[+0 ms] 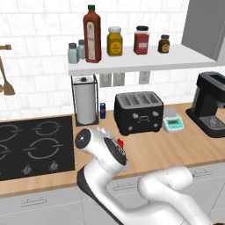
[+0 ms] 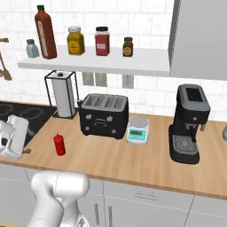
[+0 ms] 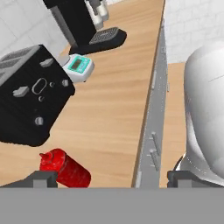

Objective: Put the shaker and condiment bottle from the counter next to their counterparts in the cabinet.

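Note:
The condiment bottle, small and all red, stands upright on the counter in front of the toaster. In the hand view the condiment bottle sits low at the left, just beyond one fingertip. My gripper is open, its tips far apart with nothing between them. Its white hand hovers left of the bottle, apart from it. On the cabinet shelf the pale shaker stands beside a darker shaker, next to the tall dark-red bottle with a green cap.
A black toaster, a small scale and a coffee machine line the back of the counter. A paper towel holder stands by the stovetop. Yellow, red and dark jars share the shelf.

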You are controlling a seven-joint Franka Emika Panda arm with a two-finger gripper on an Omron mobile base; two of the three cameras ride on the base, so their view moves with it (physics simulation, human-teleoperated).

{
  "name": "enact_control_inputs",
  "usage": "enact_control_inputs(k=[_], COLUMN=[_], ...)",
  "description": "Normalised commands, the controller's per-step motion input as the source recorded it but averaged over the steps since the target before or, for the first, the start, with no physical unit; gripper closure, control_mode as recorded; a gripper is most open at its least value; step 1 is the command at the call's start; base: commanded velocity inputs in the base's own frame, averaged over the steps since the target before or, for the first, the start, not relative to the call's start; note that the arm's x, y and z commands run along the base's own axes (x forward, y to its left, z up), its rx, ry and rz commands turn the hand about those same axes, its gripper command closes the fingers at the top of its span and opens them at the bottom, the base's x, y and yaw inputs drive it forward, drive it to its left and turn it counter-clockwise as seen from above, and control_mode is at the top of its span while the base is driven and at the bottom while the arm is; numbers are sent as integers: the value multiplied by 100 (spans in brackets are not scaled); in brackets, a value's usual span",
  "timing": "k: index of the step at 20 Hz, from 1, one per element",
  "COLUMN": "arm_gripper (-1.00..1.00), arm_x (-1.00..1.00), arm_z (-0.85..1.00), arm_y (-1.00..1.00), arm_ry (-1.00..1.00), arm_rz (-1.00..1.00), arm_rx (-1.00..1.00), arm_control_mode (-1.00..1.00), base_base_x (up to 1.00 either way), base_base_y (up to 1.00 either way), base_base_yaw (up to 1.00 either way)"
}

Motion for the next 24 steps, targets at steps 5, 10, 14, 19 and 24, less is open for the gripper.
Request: enact_control_inputs(k=[5, 10, 14, 19, 24], arm_gripper=[-100, -100, -100, -100, -100], arm_x=[56, 68, 45, 27, 27], arm_z=[-42, -37, -42, -24, -26], arm_y=[0, -2, 0, 0, 0], arm_ry=[5, 1, 2, 5, 6], arm_rz=[7, 9, 8, 4, 4], arm_rx=[-4, 0, 0, 0, 0], arm_control_mode=[-100, -100, -100, -100, -100], base_base_x=[0, 0, 0, 0, 0], base_base_y=[0, 0, 0, 0, 0], base_base_yaw=[0, 0, 0, 0, 0])
